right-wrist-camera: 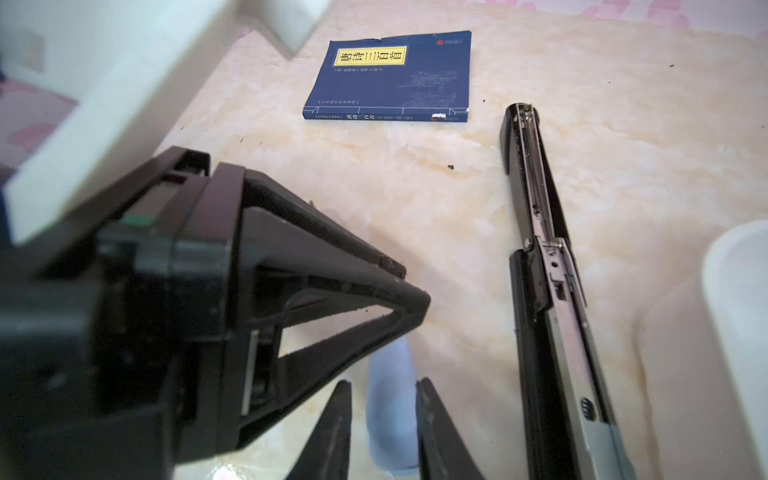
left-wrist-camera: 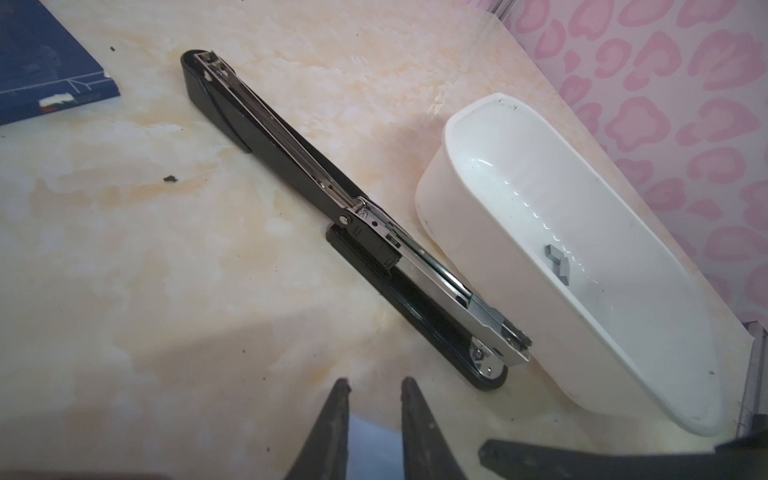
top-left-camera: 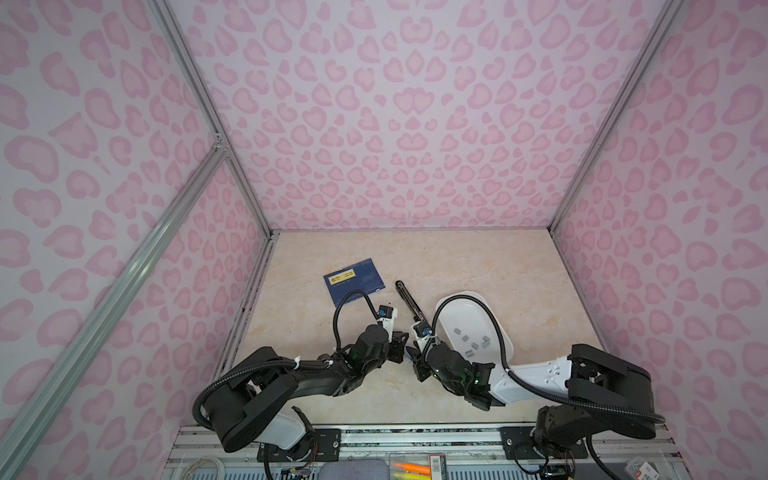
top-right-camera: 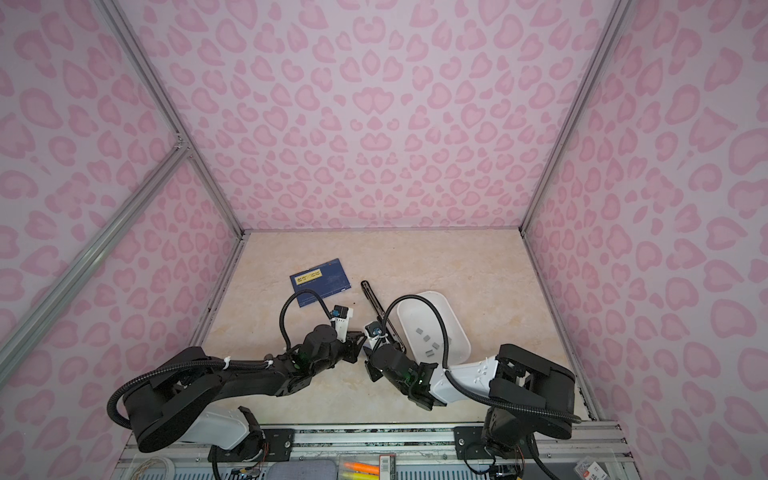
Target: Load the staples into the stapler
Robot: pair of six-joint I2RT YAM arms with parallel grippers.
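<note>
The long black stapler (top-left-camera: pixel 409 303) (top-right-camera: pixel 374 301) lies on the table, folded open flat. Its silver magazine channel (left-wrist-camera: pixel 436 270) faces up, and it shows in the right wrist view (right-wrist-camera: pixel 540 249) too. Several small grey staples (top-left-camera: pixel 469 338) (top-right-camera: pixel 428 340) (left-wrist-camera: pixel 557 259) lie loose in the white tray (top-left-camera: pixel 461 293) (left-wrist-camera: pixel 478 249). My left gripper (top-left-camera: pixel 400 347) (left-wrist-camera: pixel 376 383) hovers low near the stapler's near end, its jaws a little apart and empty. My right gripper (top-left-camera: pixel 413 358) (right-wrist-camera: pixel 382 384) faces it closely, jaws apart and empty. The stapler's near end is hidden under the right wrist in both top views.
A blue book (top-left-camera: pixel 355 282) (top-right-camera: pixel 321 282) (right-wrist-camera: pixel 395 79) lies flat left of the stapler's far end. The tray touches the stapler's right side. Pink patterned walls close in the table on three sides. The left gripper (right-wrist-camera: pixel 415 286) fills much of the right wrist view.
</note>
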